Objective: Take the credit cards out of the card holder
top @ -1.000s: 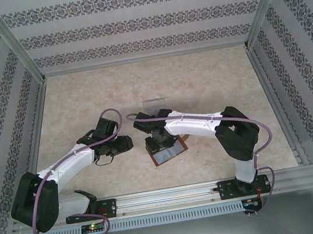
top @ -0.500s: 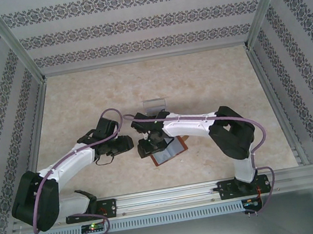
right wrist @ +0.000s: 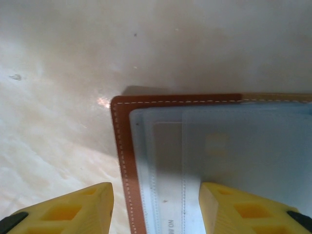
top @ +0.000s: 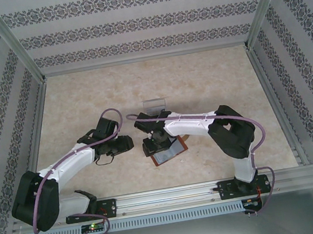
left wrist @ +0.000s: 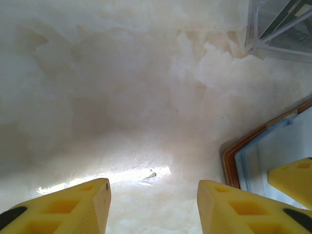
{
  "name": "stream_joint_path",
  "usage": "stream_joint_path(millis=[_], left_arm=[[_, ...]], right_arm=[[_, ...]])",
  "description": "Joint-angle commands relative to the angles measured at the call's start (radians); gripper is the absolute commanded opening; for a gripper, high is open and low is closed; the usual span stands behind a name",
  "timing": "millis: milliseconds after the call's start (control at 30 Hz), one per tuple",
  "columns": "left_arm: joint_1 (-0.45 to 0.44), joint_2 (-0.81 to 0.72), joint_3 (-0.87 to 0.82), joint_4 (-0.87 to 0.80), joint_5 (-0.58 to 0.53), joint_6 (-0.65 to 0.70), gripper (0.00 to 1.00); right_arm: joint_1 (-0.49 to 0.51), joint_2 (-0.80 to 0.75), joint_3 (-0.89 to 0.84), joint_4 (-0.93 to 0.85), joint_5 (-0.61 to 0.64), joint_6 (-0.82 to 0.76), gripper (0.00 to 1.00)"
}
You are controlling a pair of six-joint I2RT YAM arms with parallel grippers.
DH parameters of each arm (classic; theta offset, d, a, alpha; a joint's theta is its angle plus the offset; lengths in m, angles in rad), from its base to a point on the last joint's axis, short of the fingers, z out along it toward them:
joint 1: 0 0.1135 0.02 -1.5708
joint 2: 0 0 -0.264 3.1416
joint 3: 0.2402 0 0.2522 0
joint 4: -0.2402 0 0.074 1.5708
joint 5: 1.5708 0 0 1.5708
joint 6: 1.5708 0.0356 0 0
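Watching the right gripper [top: 152, 146]: over the last second it slides left from above the middle of the wallet [top: 172, 151] toward its left edge, then eases back a little. Its wrist view now has the right gripper [right wrist: 153, 195] straddling that edge, one finger over bare table [right wrist: 58, 73], the other over the bluish lining. Its jaws are parted and grasp nothing. The wallet [right wrist: 122, 146] lies open and flat just ahead of the arm bases, and a pale card [right wrist: 219, 146] is still tucked in its pocket, so no card is out yet. The left gripper [top: 126, 144] has not moved. It hovers just left of the wallet [left wrist: 229, 158], and its wrist view shows the left gripper [left wrist: 153, 187] released and empty over bare table. The clear tray [top: 155, 103] sits a little beyond. My reading: the right arm is lining up on the wallet's edge, either to pin it or to reach the card. Extraction has not started, and I cannot tell whether the fingers touch the leather.
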Motion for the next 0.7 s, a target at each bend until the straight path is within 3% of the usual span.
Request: stream_joint_path(millis=[0, 667], left_arm=[[0.009, -0.01, 0.029, -0.013, -0.003, 0.011, 0.51], [0.009, -0.024, 0.03, -0.019, -0.005, 0.006, 0.51]], right_arm=[[-0.005, -0.008, -0.001, -0.097, 0.104, -0.027, 0.51], [0.047, 0.03, 0.144, -0.337, 0.382, -0.055, 0.5]])
